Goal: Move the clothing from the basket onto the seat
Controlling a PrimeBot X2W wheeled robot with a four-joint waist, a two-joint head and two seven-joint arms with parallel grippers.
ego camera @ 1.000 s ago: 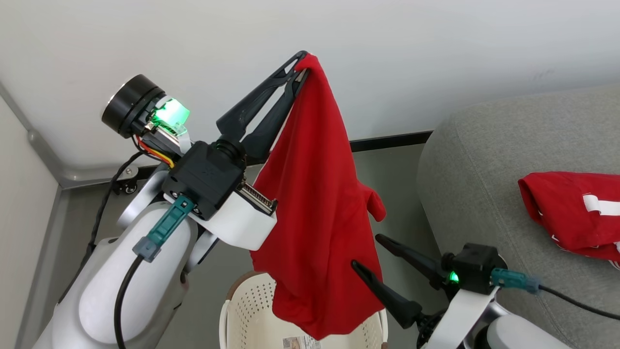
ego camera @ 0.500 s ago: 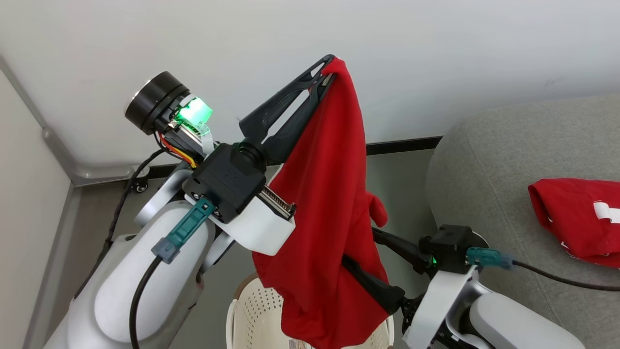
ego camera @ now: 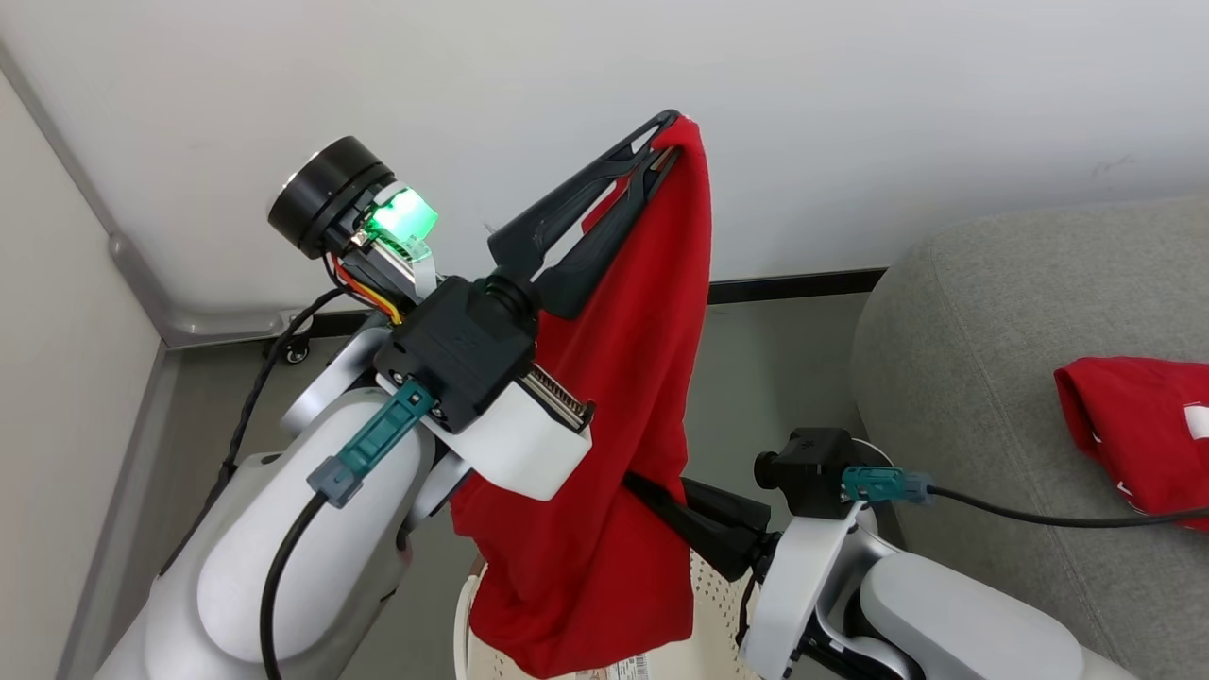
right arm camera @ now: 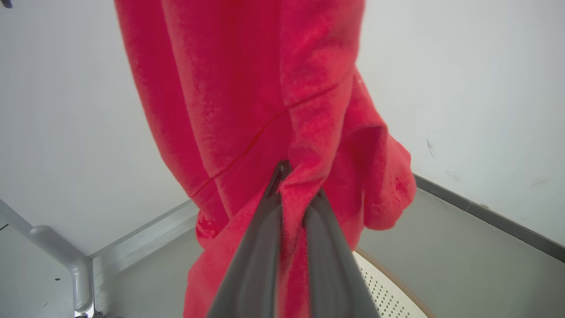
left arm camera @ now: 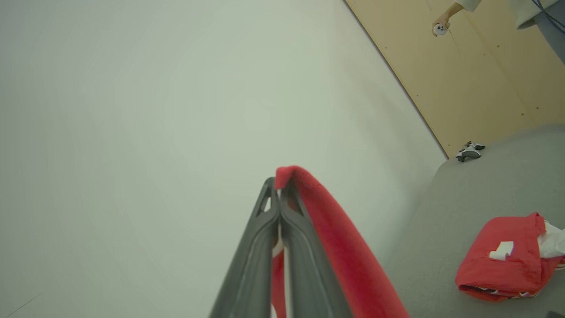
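A red garment hangs over the basket, whose cream perforated wall shows below it. My left gripper is raised high and shut on the garment's top edge; the left wrist view shows its fingers pressed together on the red fabric. My right gripper reaches in from the right and pinches a fold of the hanging garment low down; its dark fingers vanish into the cloth. A second red garment with white marks lies on the grey seat.
A white wall and a dark skirting strip stand behind. A grey corner pipe runs at the left. In the left wrist view a person's hand holds a controller far off, and a small device lies past the seat's corner.
My right gripper moved left into the hanging garment and closed on a fold of it. The left arm kept its hold up high. The camera shifted, so the whole scene slid right.
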